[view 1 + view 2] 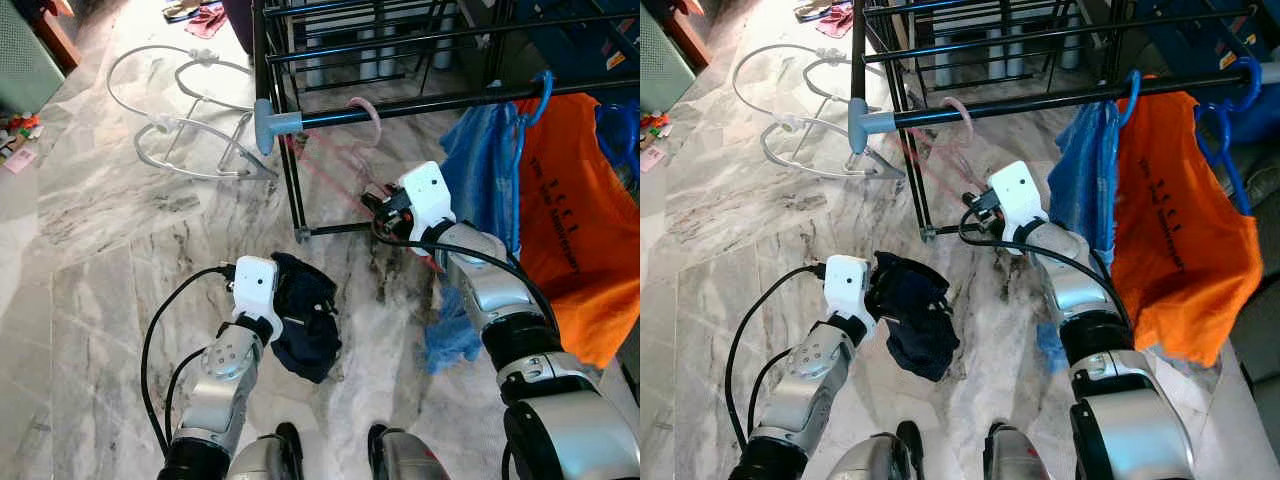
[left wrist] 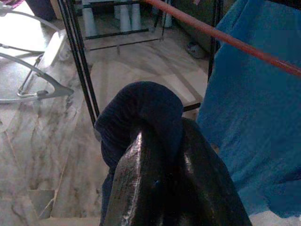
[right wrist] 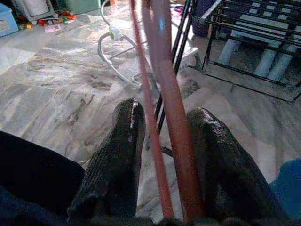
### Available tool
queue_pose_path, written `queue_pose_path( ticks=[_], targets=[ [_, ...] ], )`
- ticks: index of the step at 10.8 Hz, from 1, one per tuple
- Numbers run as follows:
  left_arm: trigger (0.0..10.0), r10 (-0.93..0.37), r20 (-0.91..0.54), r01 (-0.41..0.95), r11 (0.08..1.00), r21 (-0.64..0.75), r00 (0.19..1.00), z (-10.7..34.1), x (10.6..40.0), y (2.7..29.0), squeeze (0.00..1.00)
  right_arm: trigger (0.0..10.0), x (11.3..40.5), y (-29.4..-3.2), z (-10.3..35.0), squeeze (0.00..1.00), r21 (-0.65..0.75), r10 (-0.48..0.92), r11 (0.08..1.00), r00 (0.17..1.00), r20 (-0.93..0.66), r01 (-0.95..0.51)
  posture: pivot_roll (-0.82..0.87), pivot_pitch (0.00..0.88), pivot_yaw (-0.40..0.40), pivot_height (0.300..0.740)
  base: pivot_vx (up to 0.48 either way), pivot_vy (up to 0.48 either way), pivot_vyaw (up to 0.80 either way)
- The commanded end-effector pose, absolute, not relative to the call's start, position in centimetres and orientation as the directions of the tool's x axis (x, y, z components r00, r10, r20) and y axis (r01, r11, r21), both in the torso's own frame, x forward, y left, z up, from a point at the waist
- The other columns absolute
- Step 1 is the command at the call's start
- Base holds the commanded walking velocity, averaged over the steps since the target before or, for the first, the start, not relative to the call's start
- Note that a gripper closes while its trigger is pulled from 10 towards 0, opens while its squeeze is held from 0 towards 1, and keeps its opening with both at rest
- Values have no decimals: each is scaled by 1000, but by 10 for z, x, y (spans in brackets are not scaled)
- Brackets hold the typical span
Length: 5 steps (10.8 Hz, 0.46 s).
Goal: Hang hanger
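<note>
A pink hanger [image 1: 368, 118] has its hook over the black rail [image 1: 430, 103] of a drying rack, and its thin arms slope down to my right gripper [image 1: 374, 205]. In the right wrist view the hanger's two pink bars [image 3: 171, 117] run between the black fingers [image 3: 117, 155], which stand open around them. My left gripper [image 1: 293, 292] is lower and nearer to me, above the marble floor. It is shut on a bunched dark navy garment [image 1: 305, 335], and that cloth [image 2: 141, 108] wraps over the fingertips.
An orange shirt [image 1: 570, 220] on a blue hanger and a blue garment [image 1: 485, 160] hang on the same rail to the right. The blue garment's lower end hangs down toward the floor. A white wire frame [image 1: 180, 120] rests on the floor at the far left.
</note>
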State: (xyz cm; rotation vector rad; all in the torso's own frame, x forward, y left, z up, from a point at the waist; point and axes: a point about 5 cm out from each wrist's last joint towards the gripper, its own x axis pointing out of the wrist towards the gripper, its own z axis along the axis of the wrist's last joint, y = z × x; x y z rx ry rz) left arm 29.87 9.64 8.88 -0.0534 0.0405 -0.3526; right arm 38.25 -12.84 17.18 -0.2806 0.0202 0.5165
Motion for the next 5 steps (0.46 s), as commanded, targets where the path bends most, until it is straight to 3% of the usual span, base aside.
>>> queue_pose_path(
  ticks=[1,2,3,5],
  targets=[
    [10000,-337,-43,335,941,-44,940,87,299,99,0,10000,383,-127,172,0,-262,499,820,860,-107,-509,-132,250,97,740,0,0,0],
    [10000,-336,-46,335,941,-42,941,87,299,99,0,10000,385,-132,175,0,-270,497,819,861,-111,-507,-131,249,96,740,0,0,0],
    [10000,-335,-49,333,942,-39,941,87,299,99,0,10000,386,-138,179,1000,-260,483,832,870,-98,-491,-131,248,95,740,0,0,0],
    [10000,-334,-53,333,942,-39,941,86,298,100,0,10000,384,-144,176,1000,-250,480,834,870,-112,-492,-133,251,96,740,0,0,0]
  ],
)
